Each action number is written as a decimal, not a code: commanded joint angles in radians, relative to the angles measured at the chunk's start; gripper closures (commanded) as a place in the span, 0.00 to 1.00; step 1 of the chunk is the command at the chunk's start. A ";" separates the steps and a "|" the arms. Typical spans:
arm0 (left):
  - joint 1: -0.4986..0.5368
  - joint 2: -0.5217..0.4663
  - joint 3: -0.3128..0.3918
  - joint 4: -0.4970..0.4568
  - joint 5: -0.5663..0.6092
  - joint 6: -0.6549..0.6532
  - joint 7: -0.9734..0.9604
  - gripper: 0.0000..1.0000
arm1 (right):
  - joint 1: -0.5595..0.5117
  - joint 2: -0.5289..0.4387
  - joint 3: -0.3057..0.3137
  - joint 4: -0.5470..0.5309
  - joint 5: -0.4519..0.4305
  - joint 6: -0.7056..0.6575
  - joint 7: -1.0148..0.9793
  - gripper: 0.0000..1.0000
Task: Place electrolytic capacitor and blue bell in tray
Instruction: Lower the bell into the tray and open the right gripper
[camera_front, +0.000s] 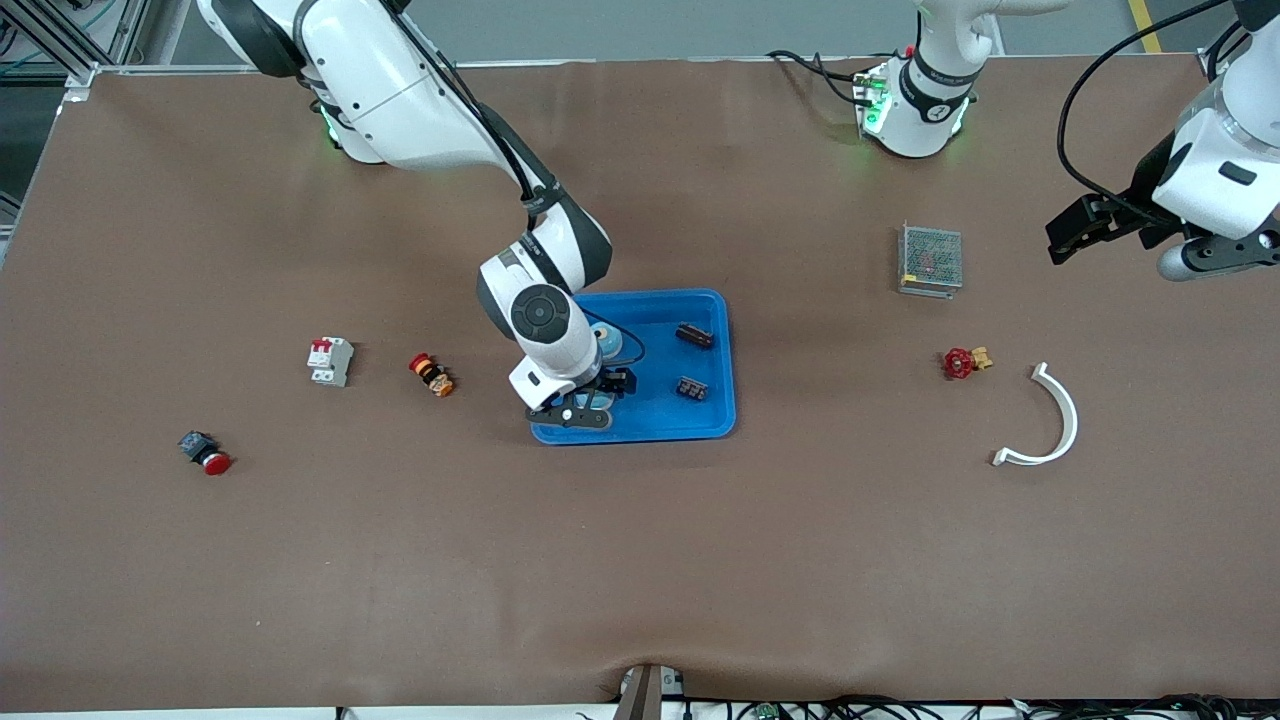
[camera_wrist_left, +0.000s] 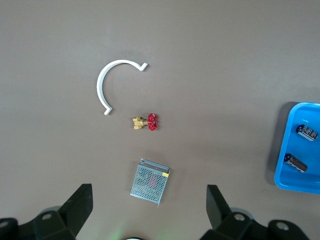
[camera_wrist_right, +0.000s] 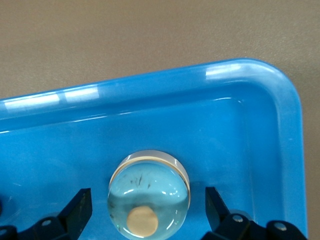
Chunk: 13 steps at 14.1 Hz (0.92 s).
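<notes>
Bell, partly hidden in front view, sits in tray between right gripper's spread fingers; left gripper waits open above counter.

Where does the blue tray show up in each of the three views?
Front view: the tray lies mid-table, under the right gripper.
Left wrist view: only one end of it shows at the picture's edge.
Right wrist view: its corner fills the picture.
Shared landmark: the tray's rounded blue rim.
</notes>
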 joint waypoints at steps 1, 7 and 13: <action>0.002 -0.006 0.002 0.003 -0.017 0.006 0.059 0.00 | 0.003 -0.095 -0.006 -0.007 -0.018 -0.144 0.009 0.00; 0.004 -0.010 0.004 0.009 -0.017 0.006 0.106 0.00 | 0.007 -0.354 -0.001 -0.032 -0.015 -0.425 0.017 0.00; 0.015 -0.019 0.006 0.009 -0.018 0.006 0.186 0.00 | 0.000 -0.625 -0.001 -0.166 -0.015 -0.543 -0.022 0.00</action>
